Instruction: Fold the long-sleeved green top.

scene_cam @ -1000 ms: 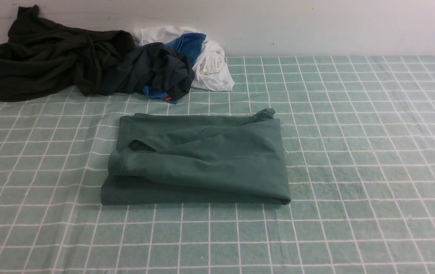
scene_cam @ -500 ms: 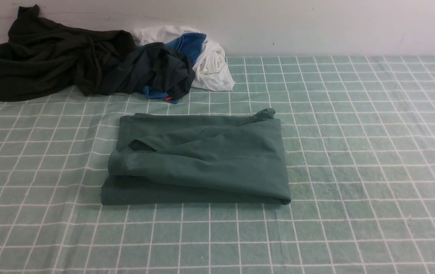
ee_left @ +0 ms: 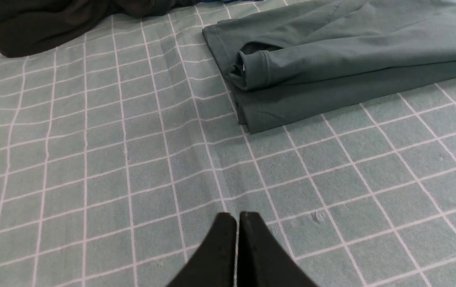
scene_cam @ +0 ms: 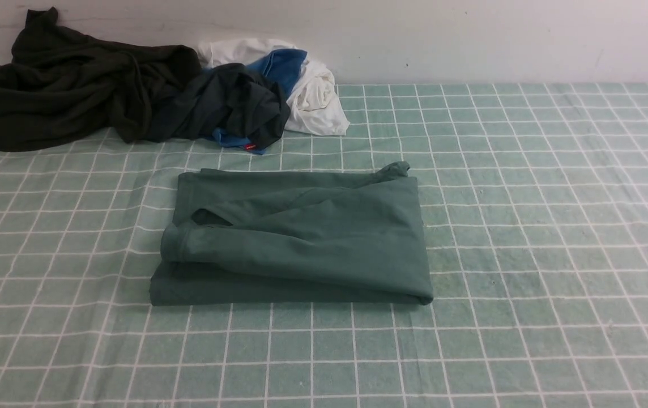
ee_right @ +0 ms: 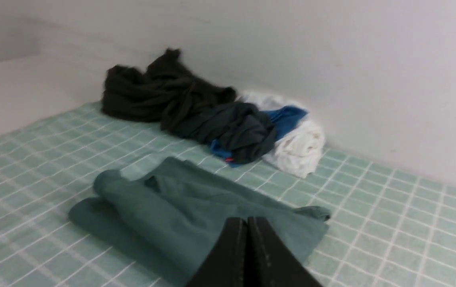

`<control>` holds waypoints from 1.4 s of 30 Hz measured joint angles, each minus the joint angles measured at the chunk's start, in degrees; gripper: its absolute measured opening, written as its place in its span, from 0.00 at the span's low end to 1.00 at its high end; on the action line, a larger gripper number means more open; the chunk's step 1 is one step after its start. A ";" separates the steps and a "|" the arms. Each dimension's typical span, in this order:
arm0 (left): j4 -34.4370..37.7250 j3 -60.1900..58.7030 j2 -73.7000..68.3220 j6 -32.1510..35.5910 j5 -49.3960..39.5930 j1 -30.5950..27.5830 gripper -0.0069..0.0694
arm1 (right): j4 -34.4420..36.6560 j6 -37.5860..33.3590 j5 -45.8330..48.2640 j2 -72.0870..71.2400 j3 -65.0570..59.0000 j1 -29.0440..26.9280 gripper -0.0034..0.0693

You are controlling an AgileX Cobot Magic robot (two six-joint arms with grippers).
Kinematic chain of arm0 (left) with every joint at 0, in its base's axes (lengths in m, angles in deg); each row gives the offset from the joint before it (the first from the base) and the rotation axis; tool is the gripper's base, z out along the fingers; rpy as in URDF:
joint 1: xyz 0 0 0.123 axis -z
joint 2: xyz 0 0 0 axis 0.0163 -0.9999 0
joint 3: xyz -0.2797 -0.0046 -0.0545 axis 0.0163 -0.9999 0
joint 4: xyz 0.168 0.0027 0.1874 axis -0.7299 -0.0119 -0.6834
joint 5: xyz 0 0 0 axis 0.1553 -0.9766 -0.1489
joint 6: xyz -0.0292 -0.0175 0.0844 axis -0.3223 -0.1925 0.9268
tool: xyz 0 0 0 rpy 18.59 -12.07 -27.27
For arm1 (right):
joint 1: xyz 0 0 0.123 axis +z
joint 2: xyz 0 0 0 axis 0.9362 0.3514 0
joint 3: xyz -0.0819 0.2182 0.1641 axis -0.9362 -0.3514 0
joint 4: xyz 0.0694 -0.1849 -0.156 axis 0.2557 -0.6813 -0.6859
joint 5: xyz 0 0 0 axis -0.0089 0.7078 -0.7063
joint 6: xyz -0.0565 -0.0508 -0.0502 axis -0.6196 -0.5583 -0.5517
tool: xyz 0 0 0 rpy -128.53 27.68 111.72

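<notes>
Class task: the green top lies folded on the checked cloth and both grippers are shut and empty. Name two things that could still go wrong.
1. The cuffed sleeve end sits loose at the edge of the green long-sleeved top; a nudge might unroll it.
2. The right gripper hangs well away from the top, but a low sweep could drag the upper layer.
3. One corner sticks up and may need tucking.

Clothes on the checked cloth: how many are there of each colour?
Green: 1, the green long-sleeved top, folded
Very dark olive-black: 1, the dark garment
Dark charcoal: 1, the charcoal garment
Blue: 1, the blue garment, mostly hidden
White: 1, the white garment
Total: 5, as far as the heap lets me tell
</notes>
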 joint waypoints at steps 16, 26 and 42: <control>0.00 0.00 0.00 0.00 0.04 0.00 0.09 | -7.16 7.98 2.18 -22.03 -22.93 -31.35 0.03; -0.06 0.00 0.00 0.00 0.50 0.00 0.09 | -5.99 8.63 8.55 -22.29 -22.74 -30.89 0.03; -0.06 0.00 0.00 0.00 0.68 0.00 0.09 | -5.95 8.63 8.57 -22.29 -22.74 -30.89 0.03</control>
